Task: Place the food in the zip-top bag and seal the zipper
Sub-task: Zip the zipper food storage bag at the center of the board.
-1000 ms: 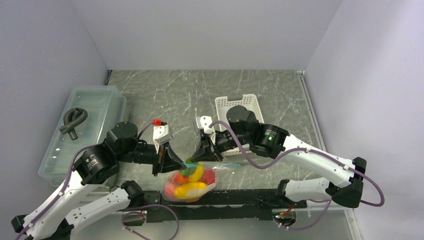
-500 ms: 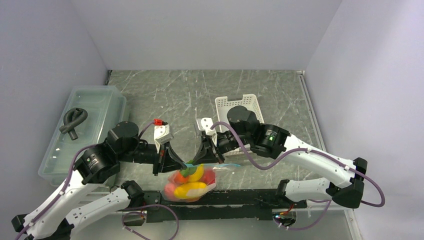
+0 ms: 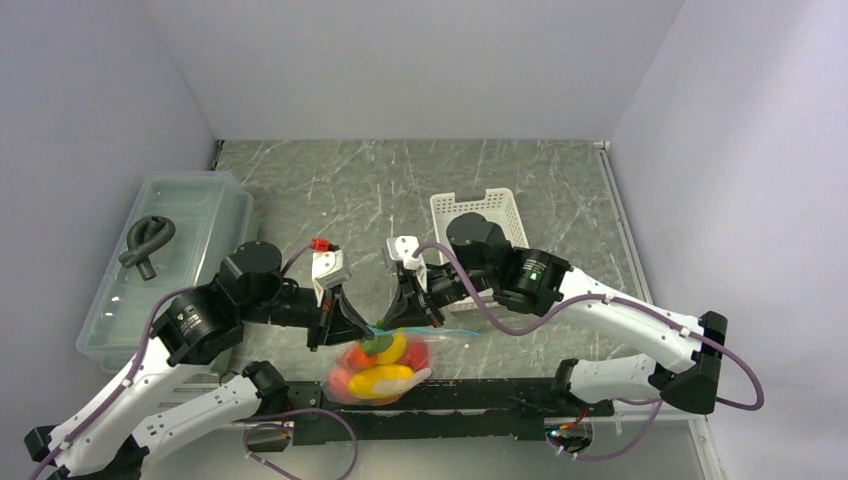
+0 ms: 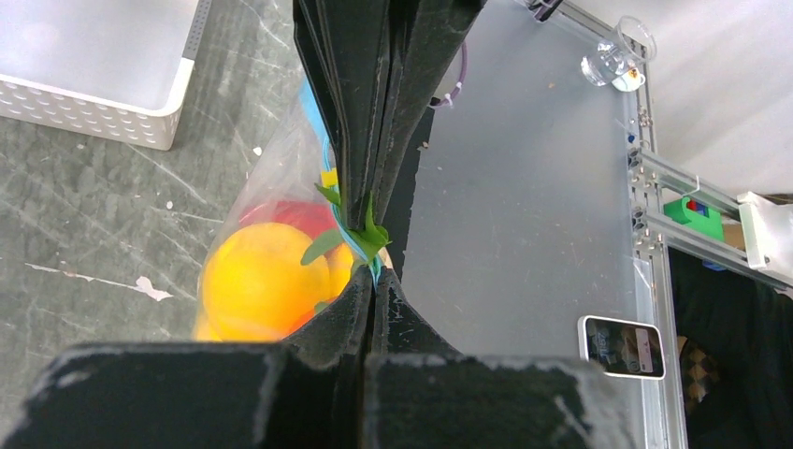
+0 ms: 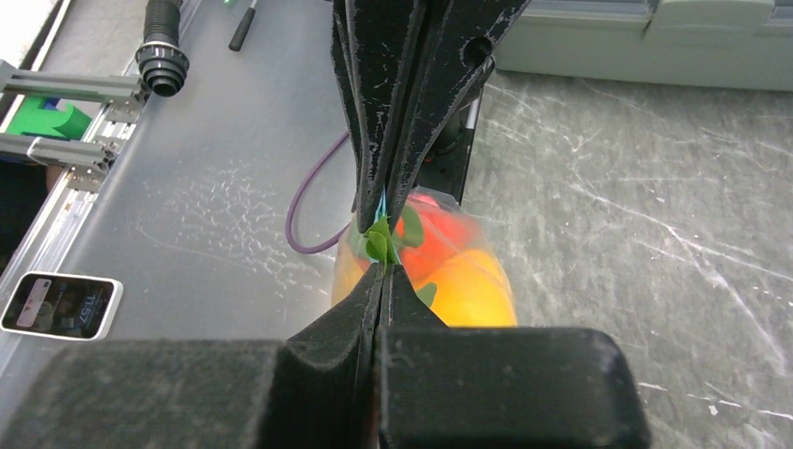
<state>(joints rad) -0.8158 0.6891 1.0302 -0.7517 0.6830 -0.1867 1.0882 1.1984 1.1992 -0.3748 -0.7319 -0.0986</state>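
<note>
Top external view gives us the grey marbled table (image 3: 400, 180) first. On its left side stands a large translucent lidded bin (image 3: 205, 205), with a black hose (image 3: 147, 243) coiled on the lid. A white basket (image 3: 478, 206) stands right of the middle, partly behind the right arm.

Near the front edge, between the two arms, we find the clear zip-top bag (image 3: 405, 385). Its mouth is up at the grippers and its rounded belly is low by the black rail. We cannot tell whether the belly rests there or hangs. The food (image 3: 380, 379) is inside it, packed together.

From the left wrist we make out a yellow round fruit (image 4: 257, 281) against the plastic. A red piece (image 4: 295, 215) sits behind it, and a green leafy piece (image 4: 360, 236) pokes up right at the bag's mouth.

The left gripper (image 3: 365, 333) and the right gripper (image 3: 388, 322) meet tip to tip over the bag. Both wrist views show us each pair of jaws pressed flat together, pinching the zipper (image 3: 455, 331). The green leaf sits in the small gap between the two sets of fingertips. Beyond the right gripper, the loose end of the teal strip trails off to the right.
</note>
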